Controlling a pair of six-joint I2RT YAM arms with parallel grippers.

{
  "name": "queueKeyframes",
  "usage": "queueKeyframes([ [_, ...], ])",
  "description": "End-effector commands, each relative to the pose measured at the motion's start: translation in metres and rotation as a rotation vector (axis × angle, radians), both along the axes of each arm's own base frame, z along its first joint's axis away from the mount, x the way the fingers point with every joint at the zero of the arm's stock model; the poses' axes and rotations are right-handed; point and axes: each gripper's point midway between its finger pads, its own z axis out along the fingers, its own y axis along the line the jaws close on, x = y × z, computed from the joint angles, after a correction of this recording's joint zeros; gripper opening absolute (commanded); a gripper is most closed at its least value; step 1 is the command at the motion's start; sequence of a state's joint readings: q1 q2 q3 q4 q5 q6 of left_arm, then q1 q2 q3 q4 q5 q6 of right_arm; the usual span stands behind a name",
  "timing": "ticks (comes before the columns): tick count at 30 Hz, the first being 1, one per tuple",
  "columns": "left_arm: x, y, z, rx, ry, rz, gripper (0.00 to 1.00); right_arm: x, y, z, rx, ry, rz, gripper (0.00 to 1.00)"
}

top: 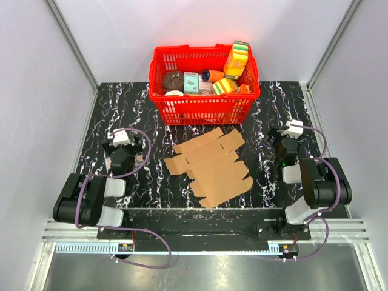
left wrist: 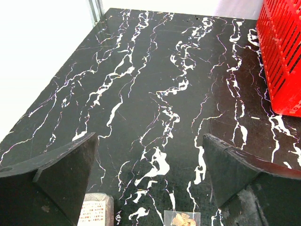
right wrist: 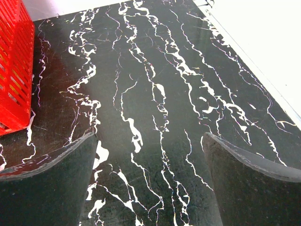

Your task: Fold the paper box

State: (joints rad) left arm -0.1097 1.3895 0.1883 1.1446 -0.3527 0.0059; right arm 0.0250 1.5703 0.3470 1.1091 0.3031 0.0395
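Observation:
The paper box is a flat brown die-cut cardboard sheet with flaps and slots. It lies unfolded on the black marble table, in the middle, just in front of the red basket. My left gripper rests to its left, apart from it, open and empty; the left wrist view shows its fingers wide apart over marble with two small items on it. My right gripper rests to its right, apart from it, open and empty; its fingers also stand wide apart. The sheet does not show in either wrist view.
A red plastic basket with colourful packages stands at the back centre; its corner shows in the left wrist view and the right wrist view. White walls enclose the table on three sides.

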Motion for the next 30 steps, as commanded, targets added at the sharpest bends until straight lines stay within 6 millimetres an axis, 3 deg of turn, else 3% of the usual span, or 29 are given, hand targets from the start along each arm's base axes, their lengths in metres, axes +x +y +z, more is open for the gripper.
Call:
queueKeyframes([
  [1,0.007,0.0,0.018,-0.009,-0.06,-0.002,0.99,0.0,-0.001,0.007,-0.001,-0.03,-0.004,1.0],
  [24,0.006,0.001,0.019,-0.01,-0.068,0.002,0.99,-0.001,-0.002,0.008,0.002,-0.037,-0.01,1.0],
  [27,0.005,-0.004,0.026,0.011,-0.058,-0.027,0.99,-0.001,-0.002,0.008,0.002,-0.038,-0.009,1.0],
  [28,0.009,-0.006,0.046,0.019,-0.089,-0.032,0.99,-0.002,-0.002,0.007,0.003,-0.035,-0.011,1.0],
  [29,0.008,-0.01,0.035,0.034,-0.018,-0.036,0.99,-0.002,-0.004,0.009,0.004,-0.039,-0.021,1.0],
  [30,0.009,-0.012,0.038,0.042,-0.004,-0.035,0.99,-0.003,-0.01,0.012,0.016,-0.05,-0.064,1.0],
])
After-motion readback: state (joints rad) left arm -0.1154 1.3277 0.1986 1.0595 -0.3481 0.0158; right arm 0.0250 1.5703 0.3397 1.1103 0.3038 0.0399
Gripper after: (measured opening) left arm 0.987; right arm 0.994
